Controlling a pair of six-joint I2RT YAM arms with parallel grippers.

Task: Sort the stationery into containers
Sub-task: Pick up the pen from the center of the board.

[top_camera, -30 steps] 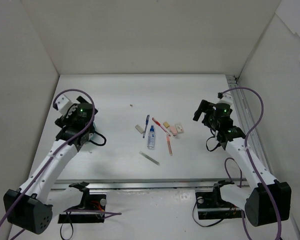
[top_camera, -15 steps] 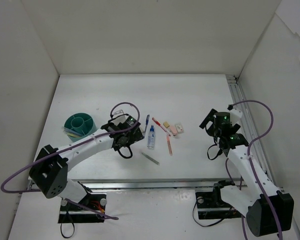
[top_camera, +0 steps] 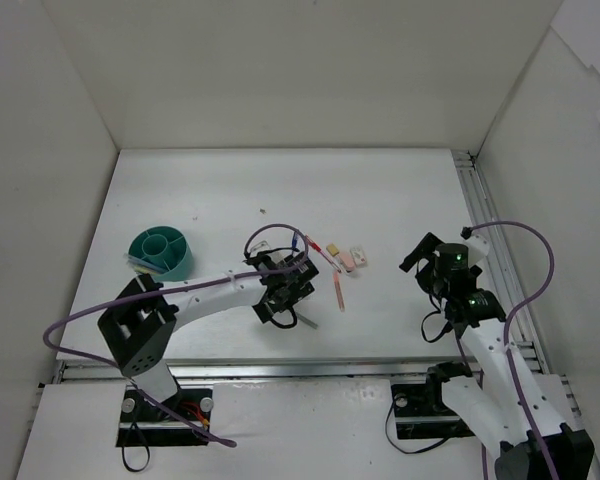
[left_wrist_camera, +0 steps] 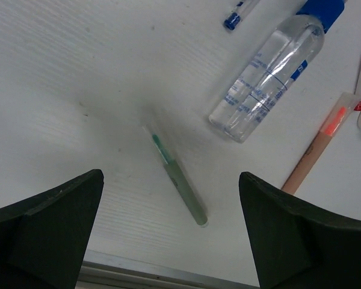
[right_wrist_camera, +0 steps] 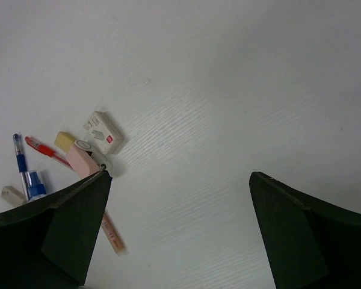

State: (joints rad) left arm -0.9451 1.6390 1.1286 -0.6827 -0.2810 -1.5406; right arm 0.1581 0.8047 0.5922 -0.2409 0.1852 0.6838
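Observation:
The teal cup (top_camera: 162, 252) with a smaller cylinder inside stands at the left. The stationery lies mid-table: a blue pen (top_camera: 295, 240), a red pen (top_camera: 320, 250), a pink pen (top_camera: 338, 290), a grey-green pen (top_camera: 302, 319) and small erasers (top_camera: 348, 260). My left gripper (top_camera: 285, 293) is open and empty above the grey-green pen (left_wrist_camera: 177, 180), which lies between its fingers in the left wrist view, beside the blue-capped clear tube (left_wrist_camera: 268, 78). My right gripper (top_camera: 423, 256) is open and empty, right of the erasers (right_wrist_camera: 103, 133), above bare table.
White walls enclose the table on three sides. A metal rail (top_camera: 485, 250) runs along the right edge and another along the front edge (top_camera: 280, 368). The left arm's purple cable (top_camera: 265, 235) loops above the pens.
My left arm has swung from beside the cup at the left to the middle, over the grey-green pen. My right gripper has drawn back toward the near right.

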